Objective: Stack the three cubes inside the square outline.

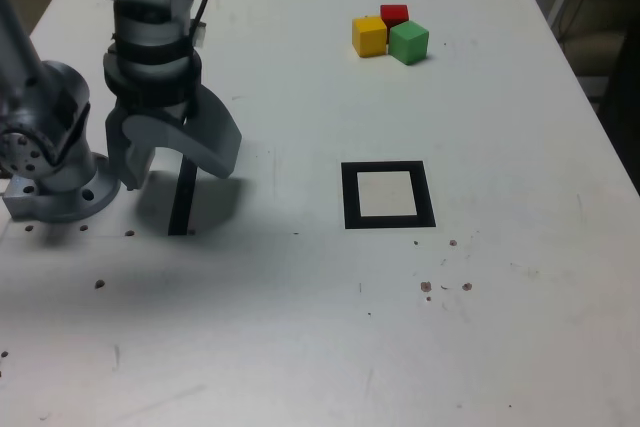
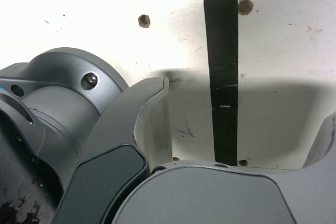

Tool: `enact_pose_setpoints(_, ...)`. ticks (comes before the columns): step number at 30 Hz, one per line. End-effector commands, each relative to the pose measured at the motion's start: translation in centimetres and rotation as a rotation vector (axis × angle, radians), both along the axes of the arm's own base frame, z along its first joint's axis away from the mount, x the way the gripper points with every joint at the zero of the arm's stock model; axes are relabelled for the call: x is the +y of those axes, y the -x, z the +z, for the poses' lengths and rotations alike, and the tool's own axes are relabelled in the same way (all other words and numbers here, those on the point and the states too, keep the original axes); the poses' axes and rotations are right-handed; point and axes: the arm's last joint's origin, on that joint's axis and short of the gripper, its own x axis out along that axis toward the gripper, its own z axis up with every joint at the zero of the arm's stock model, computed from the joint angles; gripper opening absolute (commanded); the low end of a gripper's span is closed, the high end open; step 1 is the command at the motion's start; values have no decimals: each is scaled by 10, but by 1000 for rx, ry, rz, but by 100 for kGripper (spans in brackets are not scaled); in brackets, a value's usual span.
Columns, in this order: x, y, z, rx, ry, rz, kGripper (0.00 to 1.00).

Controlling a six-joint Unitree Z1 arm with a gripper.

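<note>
Three cubes sit bunched together at the far side of the white table: a yellow cube [image 1: 370,35], a red cube [image 1: 394,15] behind it, and a green cube [image 1: 409,42] on the exterior view's right. The square outline [image 1: 388,194], black with a pale centre, lies nearer the middle and holds nothing. My gripper [image 1: 175,162] hangs over the table at the exterior view's left, far from both, pointing down. Its jaws stand wide open with nothing between them; the wrist view shows both fingers [image 2: 144,108] and bare table under them.
A thin black strip [image 1: 182,197] of tape lies on the table right under the gripper, also seen as the strip [image 2: 223,77] in the wrist view. The arm's grey base [image 1: 55,182] is bolted at the exterior view's left edge. Small holes and brown specks dot the table.
</note>
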Motion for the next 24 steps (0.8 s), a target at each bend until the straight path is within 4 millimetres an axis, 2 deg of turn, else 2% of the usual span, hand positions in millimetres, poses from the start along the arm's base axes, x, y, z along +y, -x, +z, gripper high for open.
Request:
enact_pose_setpoints(1, 0, 0, 1, 11, -5, 1, 99)
enact_pose_setpoints(24, 0, -3, 10, 18, -13, 5, 99)
